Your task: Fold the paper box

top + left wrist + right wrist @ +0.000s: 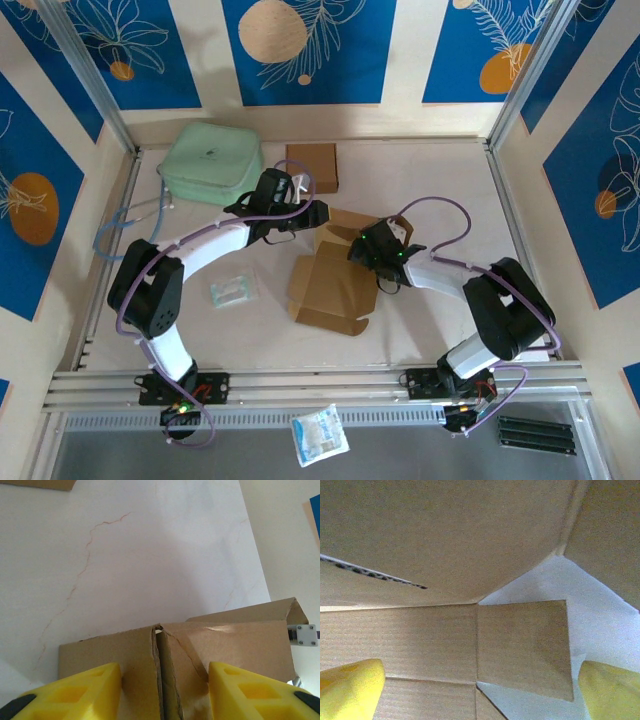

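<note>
No wording here can be read from where I stand. The mint-green pouch (212, 160) at the back of the desk (430, 180) bears a small dark mark, too tiny to make out. The white sachet (320, 435) at the near edge has blue print, just a blur.

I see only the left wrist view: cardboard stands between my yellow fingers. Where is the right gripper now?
Observer: In the top view, the right gripper is at the far right part of the paper box.
Operator: Is it open or shut?
Observer: Open. The right wrist view shows its fingers wide apart above the box's flat inside.
Operator: Does something lie near the box?
Observer: Yes, a small clear packet lies on the table, left of the box.
</note>
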